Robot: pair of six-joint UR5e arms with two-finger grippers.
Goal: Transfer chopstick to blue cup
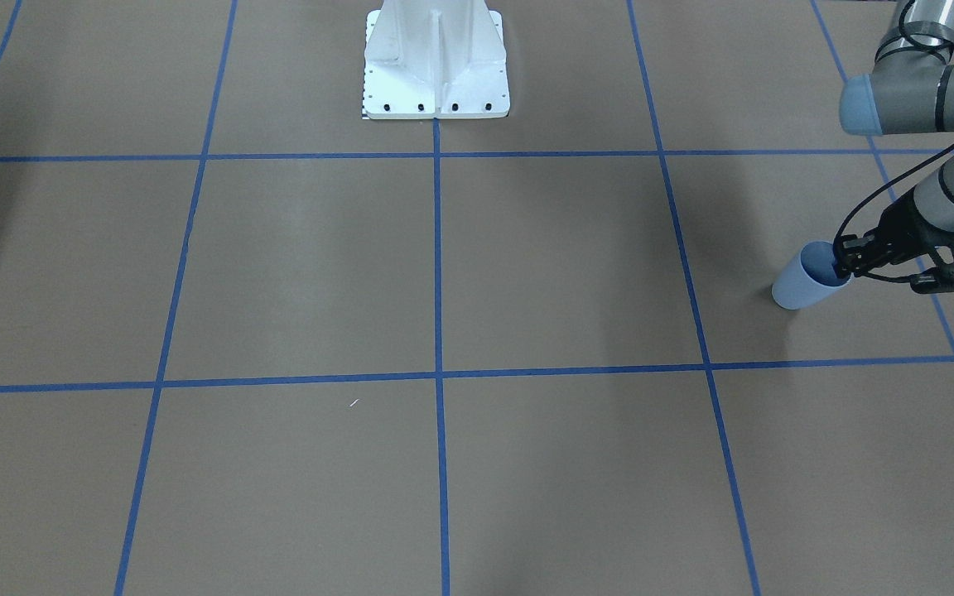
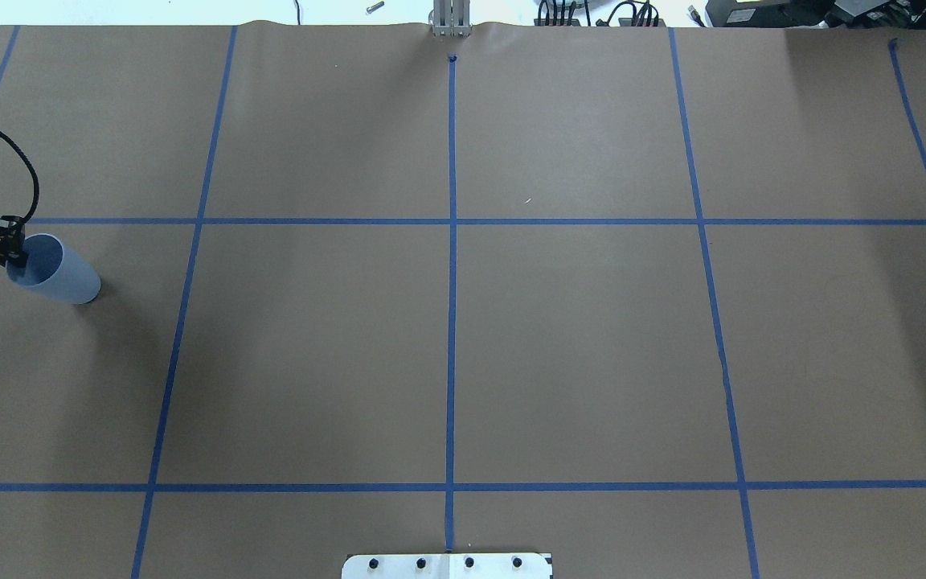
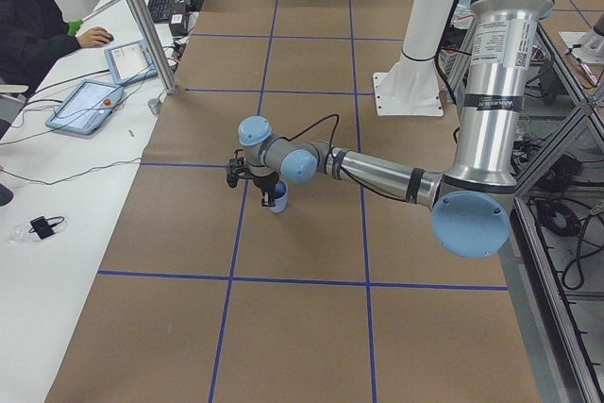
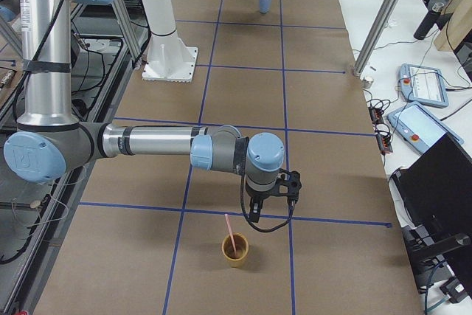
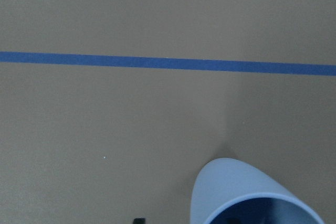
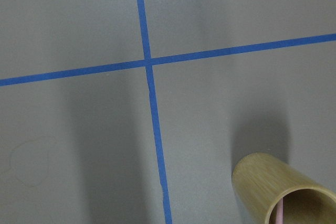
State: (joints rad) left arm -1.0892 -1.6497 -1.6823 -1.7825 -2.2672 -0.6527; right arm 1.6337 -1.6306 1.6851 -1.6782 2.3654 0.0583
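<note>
Nothing is transferred yet: the chopstick (image 4: 231, 232) leans in the tan cup (image 4: 236, 250), with my right end effector (image 4: 271, 212) hanging just at its 1 o'clock, and I cannot tell whether that one is open or closed. My left end effector (image 1: 843, 263) straddles the rim of the blue cup (image 1: 804, 285), well apart at the other end of the bench (image 2: 463, 338). Whether it pinches the rim, I cannot tell.

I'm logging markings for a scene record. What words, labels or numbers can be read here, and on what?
No text can be read.
Printed band and square sticker on the left arm: too small to read.
Label strip on the right arm: blurred.
No markings show on the blue cup or the wooden cup.
</note>
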